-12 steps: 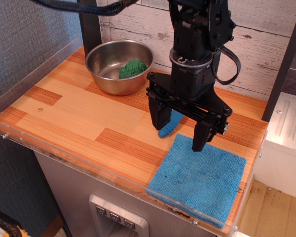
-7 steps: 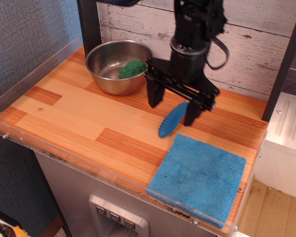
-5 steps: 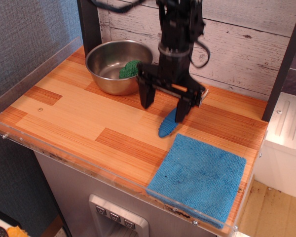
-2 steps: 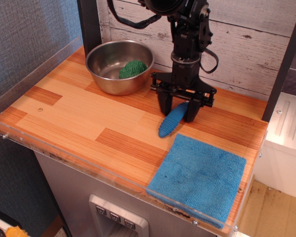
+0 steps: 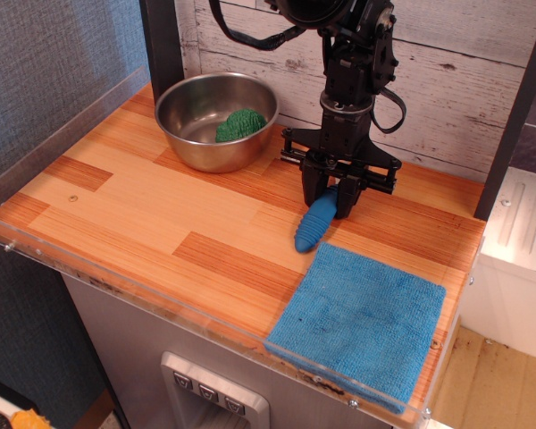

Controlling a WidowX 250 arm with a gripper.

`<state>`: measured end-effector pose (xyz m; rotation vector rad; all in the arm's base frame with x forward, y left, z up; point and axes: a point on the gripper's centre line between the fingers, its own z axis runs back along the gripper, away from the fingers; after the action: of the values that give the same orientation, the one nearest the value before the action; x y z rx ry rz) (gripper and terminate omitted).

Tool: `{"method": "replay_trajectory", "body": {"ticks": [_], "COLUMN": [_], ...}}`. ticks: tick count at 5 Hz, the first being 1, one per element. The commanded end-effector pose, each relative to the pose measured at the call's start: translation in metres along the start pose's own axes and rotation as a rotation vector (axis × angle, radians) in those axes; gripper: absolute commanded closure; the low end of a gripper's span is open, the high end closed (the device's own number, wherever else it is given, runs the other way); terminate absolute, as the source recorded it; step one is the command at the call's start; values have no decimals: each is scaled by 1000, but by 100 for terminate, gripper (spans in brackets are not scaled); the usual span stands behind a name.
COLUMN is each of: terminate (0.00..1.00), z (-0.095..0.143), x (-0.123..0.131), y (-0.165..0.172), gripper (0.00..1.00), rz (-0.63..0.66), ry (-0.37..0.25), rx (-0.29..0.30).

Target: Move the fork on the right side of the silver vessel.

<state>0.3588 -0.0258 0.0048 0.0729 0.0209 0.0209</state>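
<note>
One claw (image 5: 330, 202) clenched on fork (image 5: 314, 226); towel (image 5: 360, 320) just beside, bowl (image 5: 216, 120) holds scrubber (image 5: 240, 124).

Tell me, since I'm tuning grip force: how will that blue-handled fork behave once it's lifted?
The fork looks rigid, so it probably won't flex. Its thick ribbed handle should give the fingers decent purchase. They close near the upper end, leaving most of the handle below, so it may pivot or droop. The rounded handle might roll if released.

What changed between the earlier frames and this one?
The gripper swung from above the towel back over the fork, turned, came down, and its jaws closed on the blue handle. The silver vessel, the green scrubber inside it and the blue towel stayed put.
</note>
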Motion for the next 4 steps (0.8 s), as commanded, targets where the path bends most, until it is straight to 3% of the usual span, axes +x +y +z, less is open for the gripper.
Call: {"method": "replay_trajectory", "body": {"ticks": [1,2,3,4], "terminate": [0,0,0,0], "z": [92,127,126,112], "x": [-25,-59,-88,-103], "y": [22,51,81,129], "gripper": [100,100,100,100], "rz": [-62,-109,-72,-56], "ry": [-73,-115,-104,-80], "rx": [-26,-68,-41,36]}}
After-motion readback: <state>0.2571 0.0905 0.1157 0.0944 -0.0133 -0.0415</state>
